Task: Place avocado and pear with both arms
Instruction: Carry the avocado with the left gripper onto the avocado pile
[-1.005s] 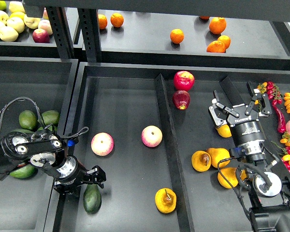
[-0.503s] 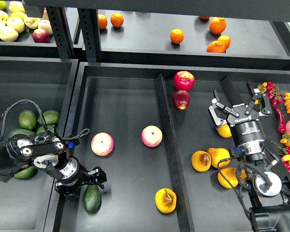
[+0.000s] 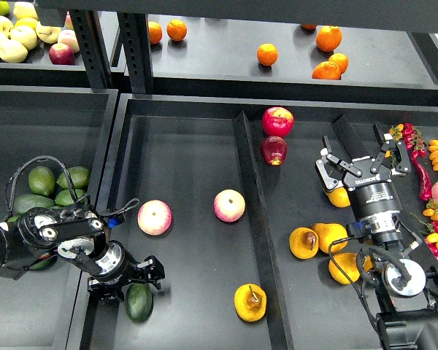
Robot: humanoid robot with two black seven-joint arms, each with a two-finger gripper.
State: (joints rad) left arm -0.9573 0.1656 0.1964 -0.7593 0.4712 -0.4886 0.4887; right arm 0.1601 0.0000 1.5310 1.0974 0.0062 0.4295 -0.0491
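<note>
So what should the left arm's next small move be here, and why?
Probably lower the left pincer a little and close it on the avocado. The dark avocado lies on the floor of the middle tray with the pincer just above its top end, and whether the fingers grip it cannot be told. The pear already lies in the same tray; the right pincer hangs open over the next tray.

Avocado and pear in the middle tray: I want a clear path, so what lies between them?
In the head view, nothing: only bare black tray floor lies between the avocado and the pear. The two pink-yellow apples sit farther back.
</note>
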